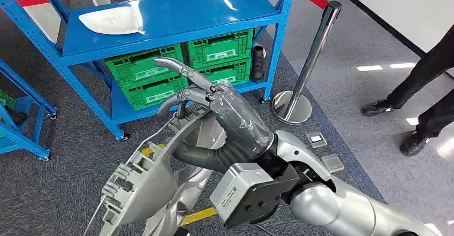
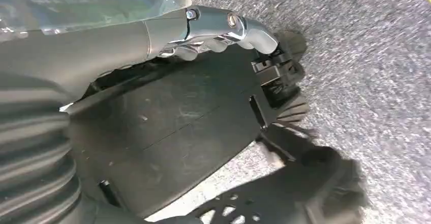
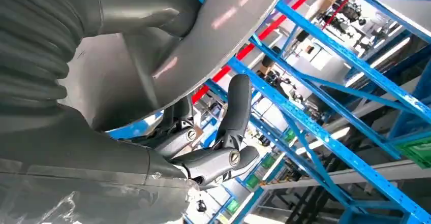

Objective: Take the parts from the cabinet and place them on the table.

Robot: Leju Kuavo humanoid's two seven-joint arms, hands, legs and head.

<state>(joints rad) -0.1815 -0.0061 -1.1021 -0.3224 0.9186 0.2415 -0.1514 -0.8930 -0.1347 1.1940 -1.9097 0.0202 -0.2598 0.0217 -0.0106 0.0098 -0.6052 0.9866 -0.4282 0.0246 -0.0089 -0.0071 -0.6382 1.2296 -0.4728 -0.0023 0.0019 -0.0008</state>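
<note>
The big grey part (image 1: 160, 188) is off the blue cabinet (image 1: 160, 16) and hangs low over the carpet (image 1: 64, 155), so I'd worry its long edge catches the cabinet as the robot turns. The right hand (image 1: 214, 113) has thumb and fingers (image 3: 236, 112) clamped over its rim. The left hand (image 2: 223, 28) is empty above the robot's dark base (image 2: 167, 148); a stanchion (image 1: 308, 67) and a person's shoes (image 1: 399, 123) stand close.

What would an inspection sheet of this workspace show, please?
Surface: grey carpet floor.
Job's things: large grey part, carried; white part lying on the blue rack.
Clutter: green crates on the lower shelf; floor sockets.
Hands: right hand grips the grey part; left hand is empty above the robot's dark base.
Cables: nothing seen.
Surroundings: stanchion; a person's legs on the right.
</note>
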